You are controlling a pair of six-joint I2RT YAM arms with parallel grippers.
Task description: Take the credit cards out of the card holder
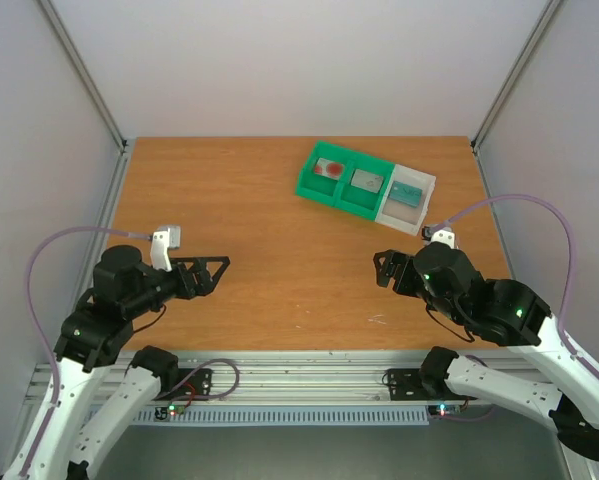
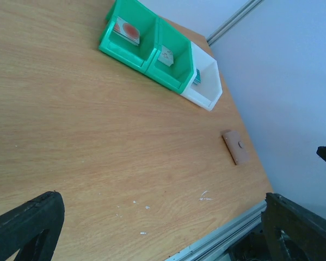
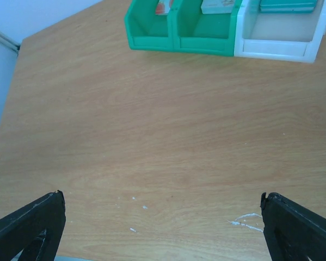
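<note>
A tray (image 1: pixel 341 198) with two green bins and one white bin stands at the far right of the table. The left green bin holds a whitish credit card with a red blotch (image 1: pixel 329 169) (image 2: pixel 128 31). A greyish card (image 1: pixel 366 181) (image 2: pixel 167 56) (image 3: pixel 220 5) lies in the middle bin. A flat teal-blue thing, apparently a card, lies in the white bin. My left gripper (image 1: pixel 216 274) (image 2: pixel 161 196) and right gripper (image 1: pixel 380 270) (image 3: pixel 160 196) hover open and empty over the near half of the table, the left one far from the tray.
A small brown card holder lies flat near the table's right edge. White scuff marks (image 1: pixel 377 320) (image 3: pixel 244 222) dot the wood near the front edge. Pale walls and metal corner posts (image 1: pixel 89 85) close the table in on three sides.
</note>
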